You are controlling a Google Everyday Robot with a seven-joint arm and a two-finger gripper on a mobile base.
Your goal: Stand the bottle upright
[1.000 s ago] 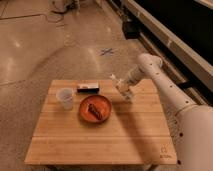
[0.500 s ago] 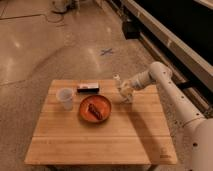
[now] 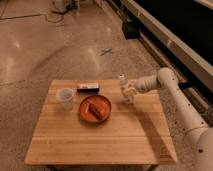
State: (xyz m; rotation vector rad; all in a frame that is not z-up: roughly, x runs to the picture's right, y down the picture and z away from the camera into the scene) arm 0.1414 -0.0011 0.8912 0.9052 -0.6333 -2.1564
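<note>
The bottle (image 3: 123, 88) is small, slim and whitish, with its narrow neck and cap pointing up. It is held in my gripper, still tilted, over the wooden table (image 3: 100, 135) near the back right edge, just right of the orange plate (image 3: 95, 108). My gripper (image 3: 131, 92) is at the bottle's right side, level with its lower body and closed on it. The white arm (image 3: 170, 87) reaches in from the right.
The orange plate holds a reddish food item. A translucent plastic cup (image 3: 65, 98) stands left of the plate. A flat dark-and-white box (image 3: 88, 88) lies at the table's back edge. Speckled floor surrounds the table; a dark wall base runs along the right.
The bottle has turned closer to upright, still held in the gripper. The arm's elbow has swung lower and to the right, while the gripper stayed closed on the bottle.
</note>
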